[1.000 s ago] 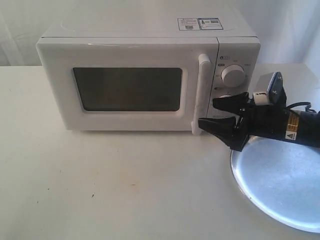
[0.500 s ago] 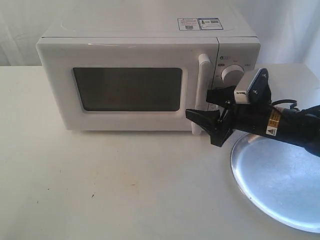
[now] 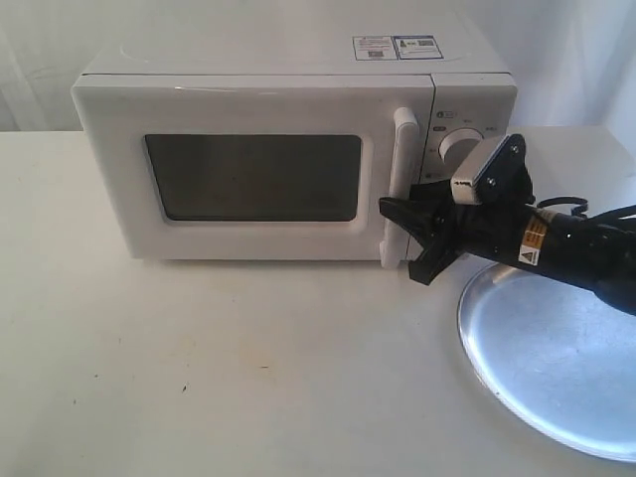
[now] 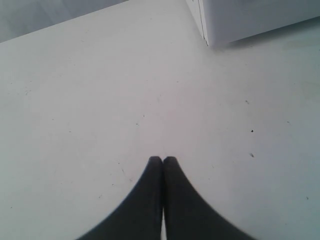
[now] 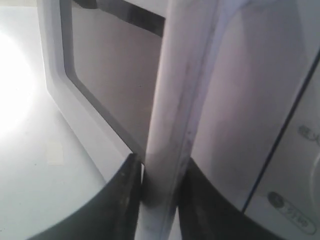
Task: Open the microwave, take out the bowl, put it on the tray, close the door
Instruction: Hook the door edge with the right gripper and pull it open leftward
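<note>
**A:** Biggest things first. On the plain white table (image 3: 199, 368) the boxy white microwave (image 3: 268, 70) sits just as it did a second ago, with its white front door (image 3: 253, 114) and dark window flush and shut

**B:** And the large round silver metal tray (image 3: 566, 378) lies to its right, with nothing on the part in view

**A:** The mover is the right arm. A second back the black right gripper (image 3: 401, 241) hung wide open by the round white knob (image 3: 459, 149), above the tray's rim. Now it has swung in to the door's edge

**B:** The wrist view settles it. The vertical white bar handle (image 5: 170, 100) runs straight between the two black fingers (image 5: 120, 200), jaws drawn in narrow and pressing on the bar near its lower end

**A:** So it has hold of the handle?

**B:** Looks that way, though the door hasn't budged. The reach seems finished and the pull about to start

**A:** And the left gripper (image 4: 163, 161)?

**B:** Jaws pressed together on nothing, hovering over the table near the microwave's corner, out of the exterior shot

**A:** The small cream bowl?

**B:** Not visible anywhere. The window shows only dark, so it is presumably inside, but that's a guess, and everything past the door remains to be done
</note>
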You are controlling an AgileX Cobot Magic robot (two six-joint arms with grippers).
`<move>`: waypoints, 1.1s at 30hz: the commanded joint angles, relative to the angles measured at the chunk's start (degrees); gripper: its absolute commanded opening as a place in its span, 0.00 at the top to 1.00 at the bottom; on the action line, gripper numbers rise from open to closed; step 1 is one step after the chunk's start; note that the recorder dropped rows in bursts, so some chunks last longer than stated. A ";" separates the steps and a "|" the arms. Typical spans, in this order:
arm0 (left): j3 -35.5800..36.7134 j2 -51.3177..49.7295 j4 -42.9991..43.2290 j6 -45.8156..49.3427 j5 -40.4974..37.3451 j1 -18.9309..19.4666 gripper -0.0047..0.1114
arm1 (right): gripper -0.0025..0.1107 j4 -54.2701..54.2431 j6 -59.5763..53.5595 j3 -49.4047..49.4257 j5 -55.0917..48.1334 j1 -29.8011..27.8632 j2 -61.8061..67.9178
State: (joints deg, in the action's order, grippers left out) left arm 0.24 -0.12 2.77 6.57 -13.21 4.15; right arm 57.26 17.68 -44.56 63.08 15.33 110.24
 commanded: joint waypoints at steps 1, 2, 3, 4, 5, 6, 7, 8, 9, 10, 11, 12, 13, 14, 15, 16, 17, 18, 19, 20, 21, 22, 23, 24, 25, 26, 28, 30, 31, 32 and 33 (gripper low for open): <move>-0.24 0.12 -0.22 -0.34 -0.03 -0.21 0.96 | 0.98 21.31 -3.98 -0.69 4.45 1.26 0.22; -0.24 0.12 -0.22 -0.34 -0.03 -0.21 0.96 | 0.98 23.18 -3.98 -0.69 6.04 1.26 0.22; -0.24 0.12 -0.22 -0.34 -0.03 -0.21 0.96 | 0.98 24.56 -3.98 -0.69 6.89 1.26 0.22; -0.24 0.12 -0.22 -0.34 -0.03 -0.21 0.96 | 0.98 25.81 -3.98 -0.77 6.89 1.26 0.22; -0.24 0.12 -0.22 -0.34 -0.03 -0.21 0.96 | 0.98 26.35 -3.98 -0.93 6.89 1.26 0.22; -0.24 0.12 -0.22 -0.34 -0.03 -0.21 0.96 | 0.98 26.98 -3.98 -0.92 6.89 1.26 -0.10; -0.24 0.12 -0.22 -0.34 -0.03 -0.21 0.96 | 0.98 27.41 -3.59 -0.92 6.89 1.26 -0.38; -0.24 0.12 -0.22 -0.34 -0.03 -0.21 0.96 | 0.98 27.69 -3.48 -0.92 6.89 1.26 -0.49; -0.24 0.12 -0.22 -0.34 -0.03 -0.21 0.96 | 0.98 27.39 -3.48 -0.92 6.89 1.26 -0.48; -0.24 0.12 -0.22 -0.34 -0.03 -0.21 0.96 | 0.98 27.05 -3.48 -0.92 6.89 1.26 -0.48; -0.24 0.12 -0.22 -0.34 -0.03 -0.21 0.96 | 0.98 26.80 -2.95 -0.92 6.89 1.26 -0.48; -0.24 0.12 -0.22 -0.34 -0.03 -0.21 0.96 | 0.98 26.37 -1.89 -0.92 6.89 1.26 -0.48; -0.24 0.12 -0.22 -0.34 -0.03 -0.21 0.96 | 0.98 25.98 0.03 -0.92 6.89 1.26 -0.48; -0.24 0.12 -0.22 -0.34 -0.03 -0.21 0.96 | 0.98 25.91 1.77 -0.92 6.89 1.26 -0.48; -0.24 0.12 -0.22 -0.34 -0.03 -0.21 0.96 | 0.98 25.76 3.40 -0.92 6.89 1.26 -0.48; -0.24 0.12 -0.22 -0.34 -0.03 -0.21 0.96 | 0.98 25.65 3.75 -0.92 6.89 1.26 -0.48; -0.24 0.12 -0.22 -0.34 -0.03 -0.21 0.96 | 0.98 25.67 4.00 -0.92 6.89 1.26 -0.48; -0.24 0.12 -0.22 -0.34 -0.03 -0.21 0.96 | 0.97 25.67 4.61 -0.92 6.89 1.26 -0.48; -0.24 0.12 -0.22 -0.34 -0.03 -0.21 0.96 | 0.96 25.67 5.32 -0.92 6.89 1.26 -0.48; -0.24 0.12 -0.22 -0.34 -0.03 -0.21 0.96 | 0.93 25.54 6.20 -0.92 6.89 1.26 -0.48; -0.24 0.12 -0.22 -0.34 -0.03 -0.21 0.96 | 0.90 25.54 7.39 -0.92 6.89 1.14 -0.48; -0.24 0.12 -0.22 -0.34 -0.03 -0.21 0.96 | 0.87 25.99 9.05 -0.92 6.89 0.90 -0.79; -0.24 0.12 -0.22 -0.34 -0.03 -0.21 0.96 | 0.82 27.24 9.99 -0.92 6.89 0.54 -1.15; -0.24 0.12 -0.22 -0.34 -0.03 -0.21 0.96 | 0.77 28.17 9.99 -0.92 6.89 0.16 -1.77; -0.24 0.12 -0.22 -0.34 -0.03 -0.21 0.96 | 0.73 29.00 10.31 -0.92 6.89 -0.27 -2.25; -0.24 0.12 -0.22 -0.34 -0.03 -0.21 0.96 | 0.68 31.00 12.28 -0.92 6.89 -1.00 -2.81; -0.24 0.12 -0.22 -0.34 -0.03 -0.21 0.96 | 0.61 35.51 14.44 -0.92 6.89 -2.29 -3.90; -0.24 0.12 -0.22 -0.34 -0.03 -0.21 0.96 | 0.60 42.09 19.24 -0.92 6.89 -3.88 -5.20; -0.24 0.12 -0.22 -0.34 -0.03 -0.21 0.96 | 0.61 42.69 22.37 -0.92 6.89 -4.52 -5.86; -0.24 0.12 -0.22 -0.34 -0.03 -0.21 0.96 | 0.62 42.69 25.54 -0.25 6.89 -5.14 -6.27; -0.24 0.12 -0.22 -0.34 -0.03 -0.21 0.96 | 0.64 42.69 27.85 0.02 6.89 -5.69 -6.73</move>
State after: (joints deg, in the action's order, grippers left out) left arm 0.24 -0.12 2.77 6.57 -13.21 4.15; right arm 95.72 38.68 -45.37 69.00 11.41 105.02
